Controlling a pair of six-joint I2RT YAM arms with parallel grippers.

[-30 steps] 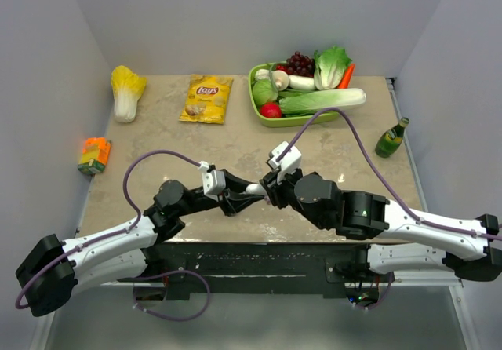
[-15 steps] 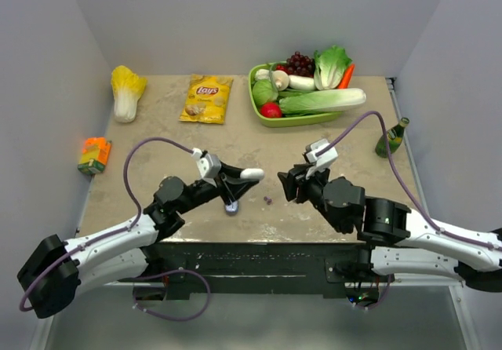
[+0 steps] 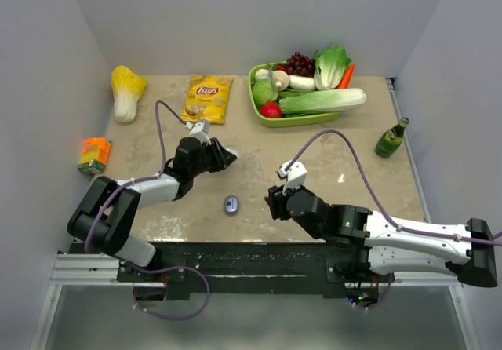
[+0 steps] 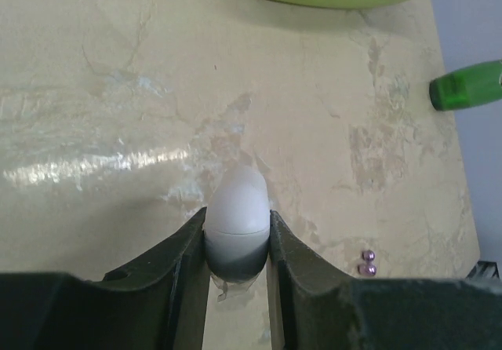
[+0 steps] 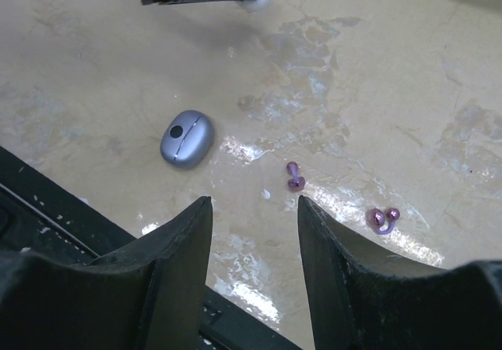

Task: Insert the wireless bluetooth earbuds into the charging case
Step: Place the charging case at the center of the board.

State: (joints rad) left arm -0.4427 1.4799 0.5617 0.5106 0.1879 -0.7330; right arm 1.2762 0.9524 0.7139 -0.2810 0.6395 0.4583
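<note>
Earbuds loose on table [image 3: 251,130]; left jaws clamped on white case, right jaws spread and empty.

Left jaws pinch the white case [image 4: 235,224] across its waist with the rounded end poking forward. It doesn't touch the table; probably parked there to leave the right side room. The lilac case [image 5: 187,138] lies on the table at 6 o'clock from the left jaws in the top view and looks closed. Right jaws hover low at 3 o'clock of it, aimed at the buds. One lilac earbud [image 5: 295,177] sits near the lilac case at 3 o'clock, and the second lilac earbud [image 5: 382,219] is farther out on the same bearing. Both are outside any case, and no white buds are visible. My read: a lid has to open first, and buds this tiny will slip easily.
</note>
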